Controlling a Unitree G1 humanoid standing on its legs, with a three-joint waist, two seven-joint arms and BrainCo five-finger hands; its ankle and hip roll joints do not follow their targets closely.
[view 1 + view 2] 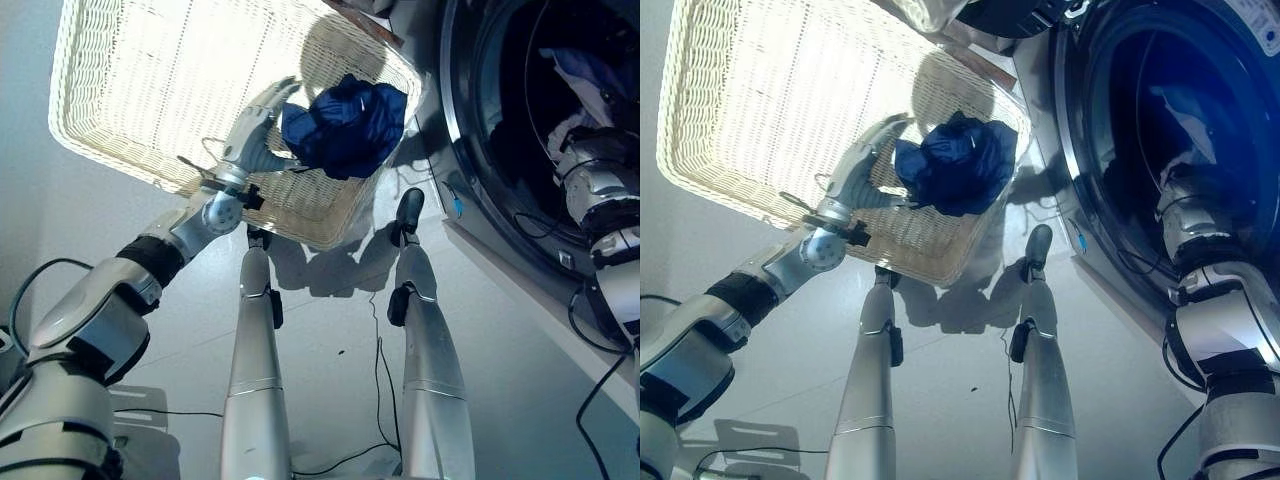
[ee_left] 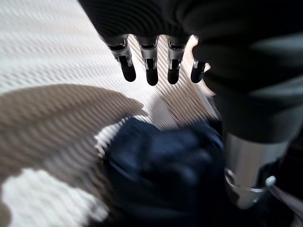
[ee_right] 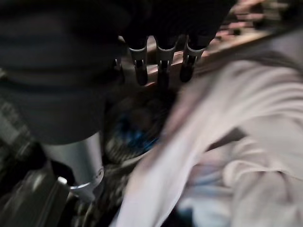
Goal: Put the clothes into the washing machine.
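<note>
A crumpled dark blue garment (image 1: pixel 348 128) lies in the corner of the white wicker basket (image 1: pixel 70 120) nearest the washing machine (image 1: pixel 470 150). My left hand (image 1: pixel 252 135) is inside the basket, right beside the garment. Its fingers (image 2: pixel 150 68) are straight above the cloth and the thumb is apart, so it is open. My right arm reaches into the drum. There my right hand (image 3: pixel 162 66) is open, with straight fingers over pale clothes (image 3: pixel 227 142). Pale and bluish cloth (image 1: pixel 580 70) shows deep in the drum.
The basket stands on the pale floor just left of the washer's round opening (image 1: pixel 1070 150). Apart from the garment, the basket's woven bottom (image 1: pixel 760 90) is bare. The washer's front panel (image 1: pixel 520 300) runs along the right side.
</note>
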